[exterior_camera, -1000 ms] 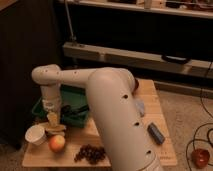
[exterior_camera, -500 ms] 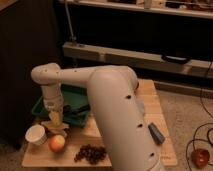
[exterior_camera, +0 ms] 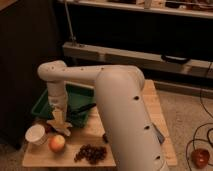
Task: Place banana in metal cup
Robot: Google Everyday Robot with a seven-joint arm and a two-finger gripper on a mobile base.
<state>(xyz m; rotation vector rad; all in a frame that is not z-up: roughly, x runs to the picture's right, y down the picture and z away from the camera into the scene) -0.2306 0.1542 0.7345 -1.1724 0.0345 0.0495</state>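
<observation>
My gripper hangs from the white arm's wrist just in front of the green tray, low over the wooden table. A pale yellow banana sticks out below the gripper, which is part open. The banana is between the white cup and the tray's front wall. The metal cup is hidden. A small dark shape shows just left of the gripper's tip, too dim to name.
A round white cup stands at the table's front left, with a red-yellow apple beside it. Dark grapes lie near the front edge. A grey object lies right of the arm. My bulky arm covers the table's middle.
The gripper and the banana have moved a little to the right, away from the white cup. The other things have stayed put.
</observation>
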